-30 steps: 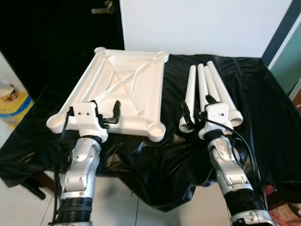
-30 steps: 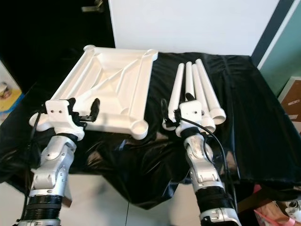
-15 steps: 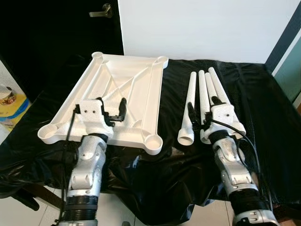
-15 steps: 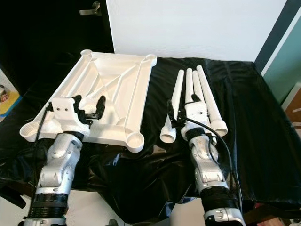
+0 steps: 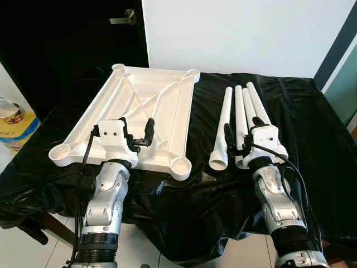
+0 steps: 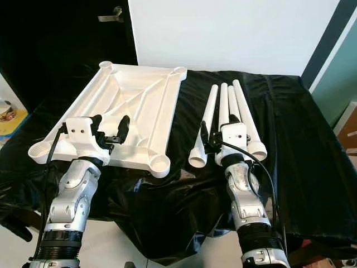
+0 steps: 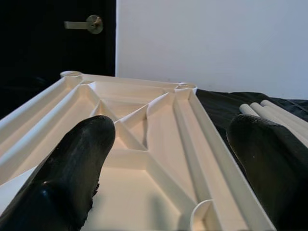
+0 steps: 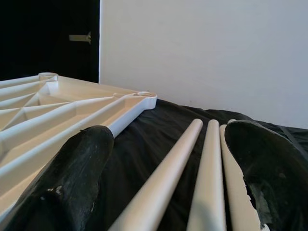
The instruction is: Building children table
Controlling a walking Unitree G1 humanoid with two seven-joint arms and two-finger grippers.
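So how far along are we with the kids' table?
Only the layout looks done: the white tabletop lies underside up on the black cloth, and four legs lie beside it, none fitted. Nothing is in hand. The left gripper hovers open over the tabletop's near edge, and the right gripper is open over the legs' wide ends. All four legs remain to be picked up and fitted into the corner sockets.

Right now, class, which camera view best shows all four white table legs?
The left eye view: the four table legs lie side by side on the black cloth, partly hidden by the right gripper. The right eye view matches it. The right wrist view shows three partly; the left wrist view only tips.
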